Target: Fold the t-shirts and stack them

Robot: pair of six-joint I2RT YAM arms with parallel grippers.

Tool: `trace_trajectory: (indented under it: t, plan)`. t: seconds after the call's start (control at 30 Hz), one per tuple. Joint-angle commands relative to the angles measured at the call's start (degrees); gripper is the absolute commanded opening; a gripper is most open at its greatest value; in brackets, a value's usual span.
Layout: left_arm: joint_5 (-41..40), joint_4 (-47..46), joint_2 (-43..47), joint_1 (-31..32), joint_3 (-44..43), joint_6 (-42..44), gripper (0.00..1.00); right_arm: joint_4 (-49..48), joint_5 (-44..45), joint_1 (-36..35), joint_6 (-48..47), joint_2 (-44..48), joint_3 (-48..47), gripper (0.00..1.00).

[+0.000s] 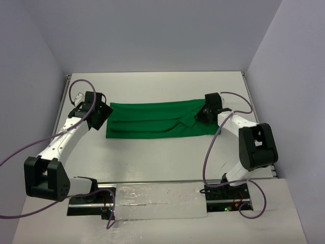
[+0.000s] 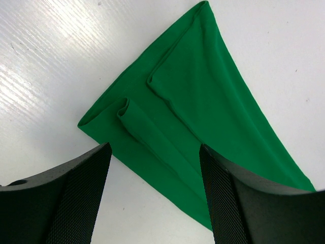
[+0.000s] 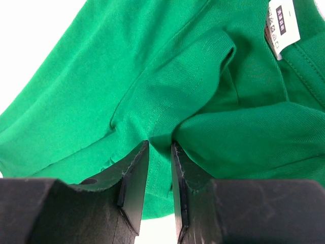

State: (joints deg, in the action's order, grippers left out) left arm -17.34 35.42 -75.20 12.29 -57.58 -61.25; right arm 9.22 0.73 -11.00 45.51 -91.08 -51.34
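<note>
Top external view gives you the layout. The left hand [image 1: 97, 113] hangs just off the left end of the t-shirt [image 1: 152, 121], which lies as a long green band, folded lengthwise, running left to right across the bench [image 1: 152, 162] and somewhat nearer the far edge than the near one. From the left wrist camera you can see that this hand is released: its jaws stand wide and hold nothing, and the left corner of the band shows between them against the white surface. That placement reads as a hand staged to take the end, wide enough to straddle the doubled layers and the narrow tuck lying on top of them. Moving along the band, the cloth is mostly flat, with long creases and one flap turned over near the right end, so the lengthwise folding looks done and the crosswise fold looks like what is left. At the right end, the right hand [image 1: 205, 115] sits down on the cloth. The right wrist camera shows its jaws standing narrow and still closing around a raised ridge of green fabric, so you can't treat it as grasping the shirt yet. The white care label [image 3: 281, 24] showing beyond suggests this is the collar end. A pinch this small will probably catch only the top layers, so check that the lower ones come along when you lift.
</note>
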Motion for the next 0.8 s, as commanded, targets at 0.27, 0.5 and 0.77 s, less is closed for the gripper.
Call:
trace_trajectory:
  t: [0.27,0.5,0.77]
  plan:
    - [0.2,-0.7,0.5,0.4,0.5,-0.1,0.78,-1.8,-0.5,-0.5,-0.7,-0.9,-3.9,0.09]
    - [0.5,-0.7,0.3,0.4,0.5,-0.3,0.78,-1.6,-2.1,-2.5,1.2,-5.3,-9.8,0.09]
    - [0.4,-0.2,0.3,0.5,0.4,0.5,0.78,1.8,-1.0,-6.6,2.5,-15.9,-22.7,0.55]
